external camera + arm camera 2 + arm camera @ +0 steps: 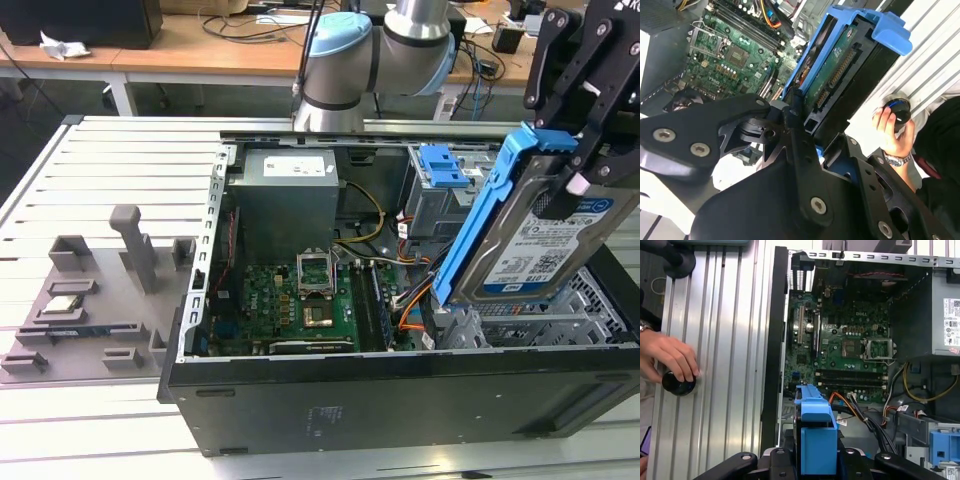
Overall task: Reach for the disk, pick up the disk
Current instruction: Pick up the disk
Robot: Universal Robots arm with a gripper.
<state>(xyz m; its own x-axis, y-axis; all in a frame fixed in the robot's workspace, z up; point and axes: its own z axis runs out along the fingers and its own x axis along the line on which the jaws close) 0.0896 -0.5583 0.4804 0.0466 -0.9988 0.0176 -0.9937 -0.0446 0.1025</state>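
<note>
Already we have the disk (545, 235) clamped in our pincer (580, 165), lifted tilted above the open computer case (400, 400), clear of the drive cage (440, 195). Reach and pick-up look done; a hand (670, 357) rests on the bench (720, 390).

The exterior view looks down across the open computer case (400, 400); both wrist views look closely onto its motherboard (850, 350).

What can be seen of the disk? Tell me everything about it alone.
The disk is a flat silver metal drive with a white-and-blue printed label, set in a blue plastic bracket frame. It is tilted steeply, lifted above the open computer case at the exterior view's right. The gripper is shut on it. The second wrist view shows its green circuit board and connector edge.
</note>
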